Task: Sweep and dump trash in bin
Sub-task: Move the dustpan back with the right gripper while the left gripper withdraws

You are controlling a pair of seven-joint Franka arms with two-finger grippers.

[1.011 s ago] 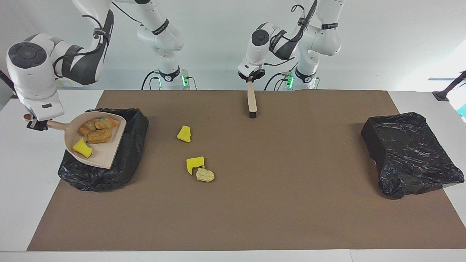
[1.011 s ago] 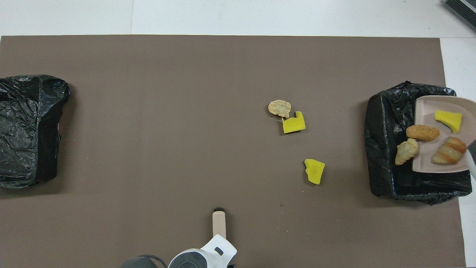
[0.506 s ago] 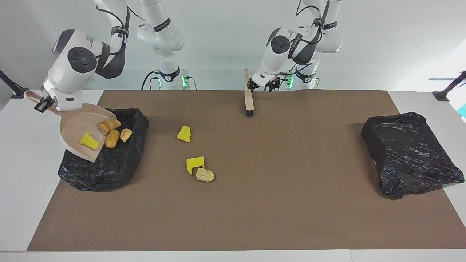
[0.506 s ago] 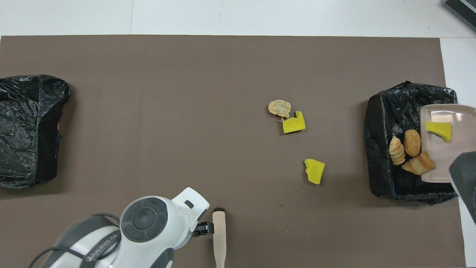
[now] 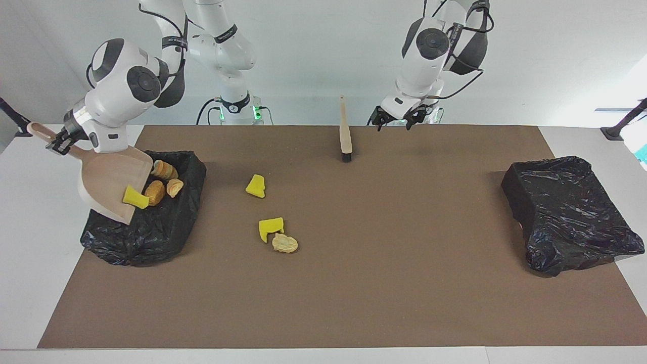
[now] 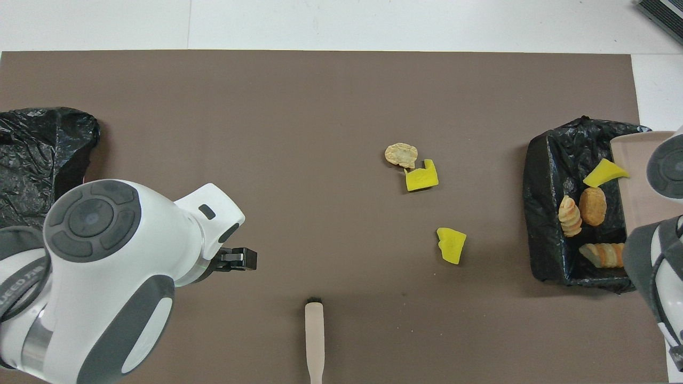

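Now | left gripper (image 5: 396, 119): fingers apart, holding nothing, above the mat beside the brush (image 5: 345, 132) | right gripper (image 5: 59, 143): clamped on the dustpan (image 5: 106, 179) handle, tipped over the bin (image 5: 151, 230) | trash (image 5: 159, 183): four scraps at the bin, three on the mat nearby

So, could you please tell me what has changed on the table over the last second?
The right pincer tipped the dustpan steeply over the bin; the three bread lumps slid in, and the yellow chunk hangs at the lip. The left pincer let go of the brush and rose toward its own end of the table. The three scraps on the mat and the other bin stayed put.
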